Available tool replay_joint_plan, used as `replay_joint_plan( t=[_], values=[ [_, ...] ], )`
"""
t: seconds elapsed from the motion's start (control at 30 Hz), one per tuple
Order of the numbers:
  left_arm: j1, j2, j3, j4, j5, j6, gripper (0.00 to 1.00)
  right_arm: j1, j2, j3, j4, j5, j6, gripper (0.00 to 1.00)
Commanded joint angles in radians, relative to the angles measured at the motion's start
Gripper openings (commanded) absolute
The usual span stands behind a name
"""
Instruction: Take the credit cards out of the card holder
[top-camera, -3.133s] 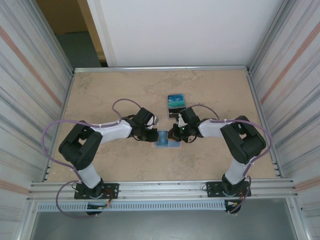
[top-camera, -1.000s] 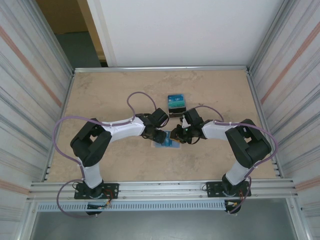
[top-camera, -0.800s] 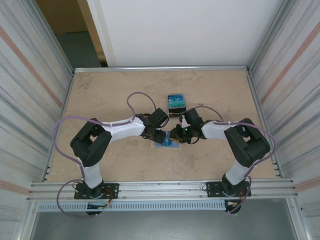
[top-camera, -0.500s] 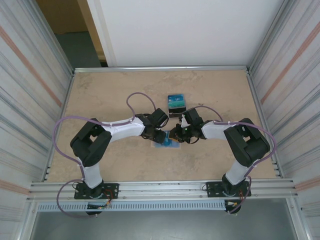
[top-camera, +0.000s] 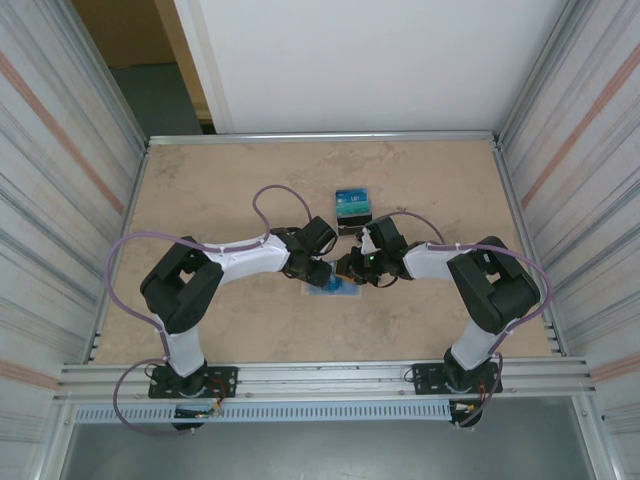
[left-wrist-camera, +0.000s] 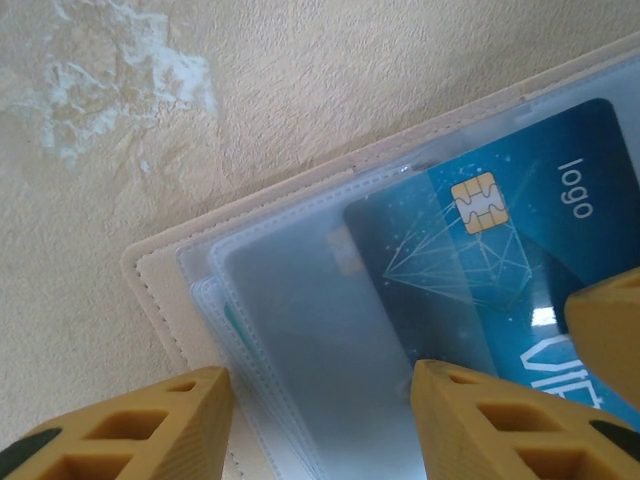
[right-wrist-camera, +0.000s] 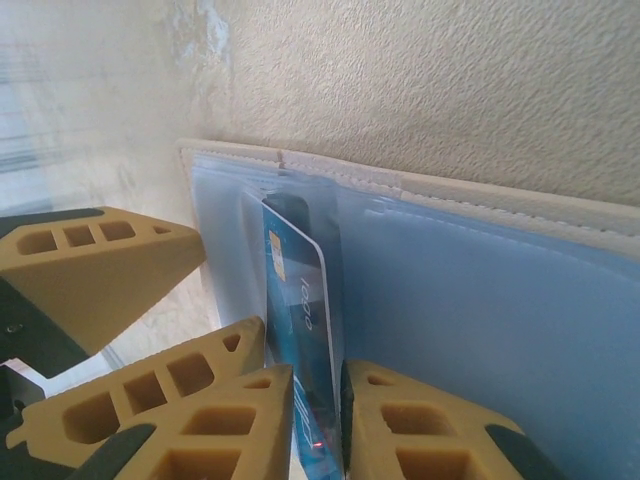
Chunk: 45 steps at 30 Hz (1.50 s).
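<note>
Room: ribbed metal walls (top-camera: 60, 150) at both sides, white wall (top-camera: 380, 60) behind.
Table (top-camera: 220, 190): beige, marbled.
Left gripper (left-wrist-camera: 320, 420): half open over card holder (left-wrist-camera: 175, 300), holding nothing.
Credit card (left-wrist-camera: 500, 240): blue, partly inside the holder's clear sleeve.
Right gripper (right-wrist-camera: 318, 415): closing around that card.

White arm links (top-camera: 245, 262), black joints (top-camera: 185, 290), purple cables (top-camera: 108, 275), tan end effector fingers (left-wrist-camera: 520, 420)

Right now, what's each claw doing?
Left claw: open, over the card holder.
Right claw: closing around a blue card.
</note>
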Motion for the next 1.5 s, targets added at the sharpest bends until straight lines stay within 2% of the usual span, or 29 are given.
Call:
replay_joint_plan(
  t=[0.0,0.3,0.6,0.93,1.1,1.33,1.47],
  values=[
    [-0.003,0.011,-0.033,-0.032,0.02,-0.013,0.52,0.011,-0.022,-0.001,0.005,-0.015,0.002,0.16],
    [0.0,-0.003,-0.035,-0.035,0.007,-0.011,0.52,-0.015,-0.035,0.008,-0.146,0.095,-0.053,0.05],
    [0.016,-0.038,-0.036,-0.039,0.019,-0.003,0.53,-0.026,-0.109,0.038,-0.259,0.145,-0.132,0.04],
    [0.057,-0.204,-0.009,-0.037,0.04,0.014,0.6,-0.008,-0.216,0.089,-0.346,0.178,-0.281,0.03],
    [0.109,-0.325,-0.069,0.059,0.066,0.046,0.6,0.027,-0.278,0.134,-0.406,0.207,-0.406,0.01],
    [0.187,-0.51,-0.212,0.312,0.209,0.113,0.62,0.076,-0.33,0.203,-0.464,0.203,-0.575,0.01],
    [0.198,-0.566,-0.234,0.361,0.277,0.211,0.63,0.095,-0.349,0.243,-0.505,0.174,-0.668,0.01]
  ],
)
